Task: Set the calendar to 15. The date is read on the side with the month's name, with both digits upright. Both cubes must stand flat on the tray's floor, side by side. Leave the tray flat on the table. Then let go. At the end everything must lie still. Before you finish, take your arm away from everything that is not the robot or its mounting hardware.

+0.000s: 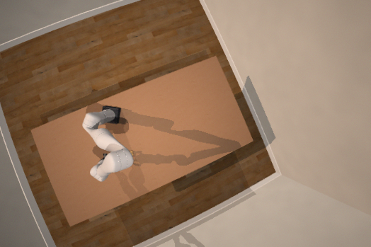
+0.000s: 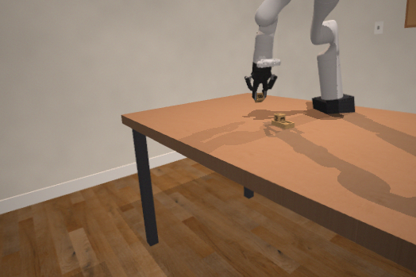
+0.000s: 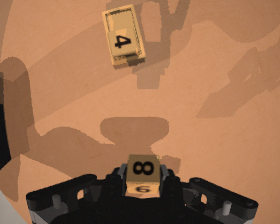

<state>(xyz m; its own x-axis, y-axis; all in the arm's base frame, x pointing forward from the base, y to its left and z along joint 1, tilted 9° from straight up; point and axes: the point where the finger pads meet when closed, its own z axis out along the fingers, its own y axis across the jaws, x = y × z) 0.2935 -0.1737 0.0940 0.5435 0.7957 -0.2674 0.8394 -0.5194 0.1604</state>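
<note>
The tool is closed on a wooden number cube, held above the tabletop. In the wrist view this cube shows an 8 on one face and, on the face next to it, what is probably a 9 or a 6, foreshortened. Well apart from it, the calendar tray lies flat on the tabletop. A second cube sits at one end of the tray, a 4 on its top face.
</note>
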